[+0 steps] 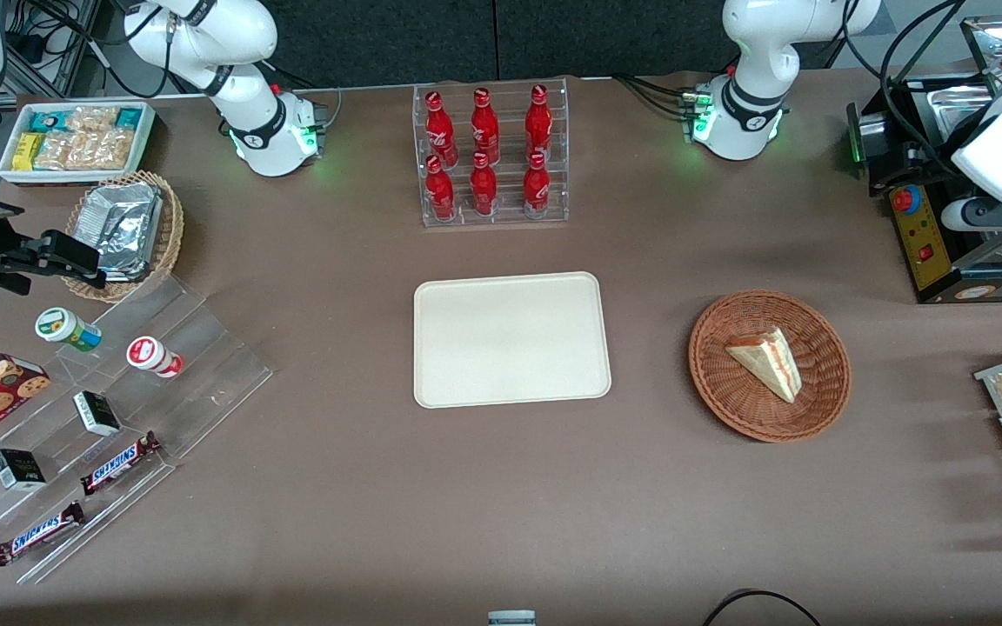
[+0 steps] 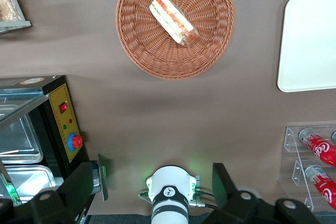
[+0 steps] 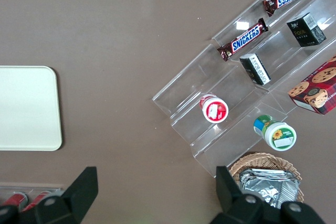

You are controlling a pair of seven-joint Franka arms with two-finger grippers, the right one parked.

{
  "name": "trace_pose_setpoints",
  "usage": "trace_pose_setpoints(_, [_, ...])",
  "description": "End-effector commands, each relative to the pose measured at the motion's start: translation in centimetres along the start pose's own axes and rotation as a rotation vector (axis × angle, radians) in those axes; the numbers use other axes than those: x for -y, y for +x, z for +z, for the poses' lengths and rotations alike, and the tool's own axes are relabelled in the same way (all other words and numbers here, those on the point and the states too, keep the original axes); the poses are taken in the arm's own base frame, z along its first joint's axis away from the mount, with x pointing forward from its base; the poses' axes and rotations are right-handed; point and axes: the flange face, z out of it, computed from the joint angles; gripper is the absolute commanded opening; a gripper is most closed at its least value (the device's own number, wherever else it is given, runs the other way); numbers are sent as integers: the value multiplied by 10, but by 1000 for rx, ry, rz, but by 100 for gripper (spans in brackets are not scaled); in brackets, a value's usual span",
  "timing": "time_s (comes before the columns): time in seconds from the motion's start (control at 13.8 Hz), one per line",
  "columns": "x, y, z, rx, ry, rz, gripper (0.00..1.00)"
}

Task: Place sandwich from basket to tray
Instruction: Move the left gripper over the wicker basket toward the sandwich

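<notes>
Initial stage of the transfer; no part of the task appears done. The sandwich (image 1: 767, 362) lies in the basket (image 1: 718, 382), untouched, and the tray (image 1: 511, 339) at the middle of the table (image 1: 640, 504) carries nothing. Grasping, lifting, carrying and setting down all remain.

The working arm's hand (image 2: 155, 195) is raised high above the table at the working arm's end, well apart from the basket. Its two dark fingers (image 2: 224, 184) are spread wide with nothing between them.

Materials and shapes. The sandwich is a triangular wedge of pale cream bread; a red-orange and green filling stripe runs along its cut side, and the wrist view suggests a glossy clear wrap, though this is uncertain. It is judged soft and liable to crush under a hard pinch. The basket is round, shallow, reddish-brown woven wicker with a ribbed weave. The tray is a flat, smooth, cream-coloured rectangle with rounded corners and a low rim. The table has a matt brown surface.

Nearer the table's edge where the arm bases stand, a clear rack (image 1: 490, 213) holds red bottles (image 1: 484, 130).
</notes>
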Motion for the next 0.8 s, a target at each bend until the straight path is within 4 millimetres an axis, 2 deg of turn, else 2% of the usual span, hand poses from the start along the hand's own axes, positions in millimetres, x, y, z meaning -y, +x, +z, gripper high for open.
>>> trace_pose_setpoints(0.0, [-2, 0, -4, -12, 2, -22, 100])
trace_pose_setpoints(0.22, [1, 8, 3, -6, 10, -30, 100])
trace_pose_setpoints(0.44, [0, 38, 28, 9, 5, -97, 100])
trace_pose_setpoints(0.51, [0, 55, 45, 28, -7, -128, 100])
trace_pose_setpoints(0.73, [-4, 87, 98, -4, -4, -245, 100])
